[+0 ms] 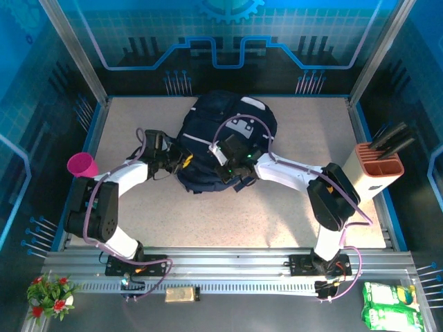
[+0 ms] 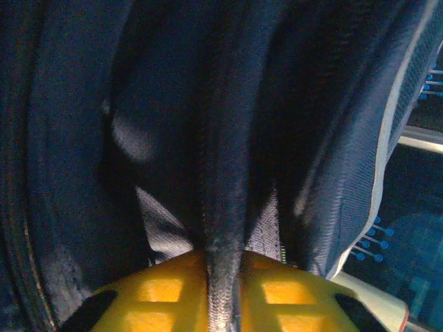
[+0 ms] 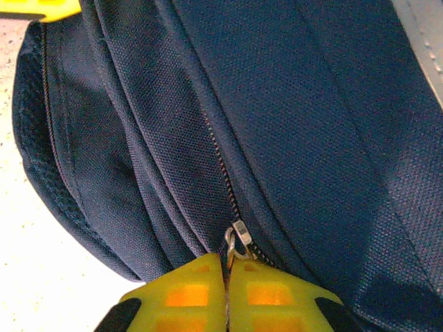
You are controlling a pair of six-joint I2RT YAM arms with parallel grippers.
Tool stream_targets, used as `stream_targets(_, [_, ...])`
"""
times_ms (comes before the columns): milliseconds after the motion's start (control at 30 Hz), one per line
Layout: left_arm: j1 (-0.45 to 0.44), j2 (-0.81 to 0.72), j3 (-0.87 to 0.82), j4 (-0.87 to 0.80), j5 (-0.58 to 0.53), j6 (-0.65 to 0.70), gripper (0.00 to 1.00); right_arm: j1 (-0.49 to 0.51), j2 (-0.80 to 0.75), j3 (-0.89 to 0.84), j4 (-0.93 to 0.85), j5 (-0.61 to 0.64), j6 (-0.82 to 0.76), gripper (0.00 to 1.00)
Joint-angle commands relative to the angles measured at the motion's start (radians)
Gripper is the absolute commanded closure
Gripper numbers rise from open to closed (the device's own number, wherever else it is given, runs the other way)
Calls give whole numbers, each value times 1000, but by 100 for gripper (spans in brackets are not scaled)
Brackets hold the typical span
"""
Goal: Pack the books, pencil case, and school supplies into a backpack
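The dark navy backpack (image 1: 220, 135) lies at the middle of the table, white-grey patches on its far side. My left gripper (image 1: 181, 163) is at its left side; in the left wrist view its yellow fingers (image 2: 163, 290) are pinched on a fold of the backpack's navy fabric (image 2: 223, 228). At the near edge of the backpack, my right gripper (image 1: 232, 164) is shut on the metal zipper pull (image 3: 230, 250), just below the slider (image 3: 240, 230). The zipper teeth (image 3: 220, 162) above the slider are closed. Books, pencil case and school supplies are out of view.
A magenta-pink cup (image 1: 82, 164) stands at the table's left edge. A beige block holder (image 1: 378, 170) with black handles stands at the right edge. Bare tabletop (image 1: 228, 218) lies between the backpack and the arm bases.
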Motion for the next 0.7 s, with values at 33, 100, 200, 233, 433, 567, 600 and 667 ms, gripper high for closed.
stream_targets(33, [-31, -46, 11, -28, -16, 47, 64, 35, -58, -2, 39, -24, 143, 83])
stream_targets(100, [-32, -84, 26, -127, -58, 117, 55, 22, -129, -54, 59, -20, 197, 70])
stream_targets(200, [-41, -147, 31, -241, -122, 206, 50, -12, -236, -123, 76, -20, 279, 54])
stream_targets(233, [-50, -171, 39, -281, -154, 234, 50, -29, -264, -149, 88, -28, 308, 52])
stream_targets(433, [-181, -245, 142, -497, -380, 402, 48, -144, -356, -243, 152, -101, 480, 44])
stream_targets(567, [-302, -217, 210, -543, -460, 489, 49, -200, -362, -284, 210, -162, 562, 43])
stream_targets(600, [-331, -200, 228, -548, -475, 513, 49, -210, -362, -292, 220, -168, 577, 43])
stream_targets(667, [-381, -161, 261, -559, -503, 555, 50, -225, -362, -306, 231, -173, 601, 43])
